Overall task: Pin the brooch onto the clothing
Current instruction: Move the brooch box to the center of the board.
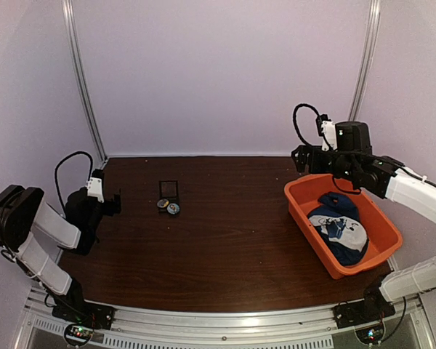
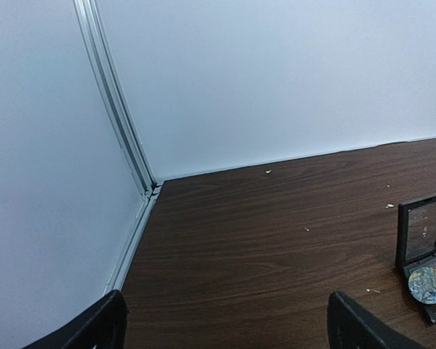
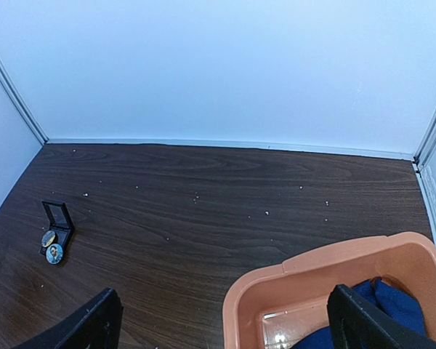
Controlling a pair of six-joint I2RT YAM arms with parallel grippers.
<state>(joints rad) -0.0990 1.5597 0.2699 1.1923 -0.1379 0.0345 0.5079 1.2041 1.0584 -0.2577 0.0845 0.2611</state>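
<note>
The clothing, a navy T-shirt [image 1: 339, 227] with a white print, lies crumpled in an orange tub [image 1: 299, 201]; its blue cloth shows in the right wrist view [image 3: 394, 304]. The brooch [image 1: 174, 209], a tiny bluish-grey round badge, lies on the base of an open small black box [image 1: 168, 189]; it also shows in the right wrist view [image 3: 54, 253]. A second, yellowish round badge [image 2: 429, 285] sits in the box base. My left gripper [image 1: 115, 204] [image 2: 229, 323] is open and empty, left of the box. My right gripper [image 1: 304, 157] [image 3: 225, 323] is open and empty above the tub's far left corner [image 3: 276, 280].
The dark wooden table [image 1: 225, 233] is walled in white at the back and both sides, with metal rails in the corners [image 2: 123, 138]. Small crumbs dot the table [image 3: 196, 195]. The tub stands at the right edge.
</note>
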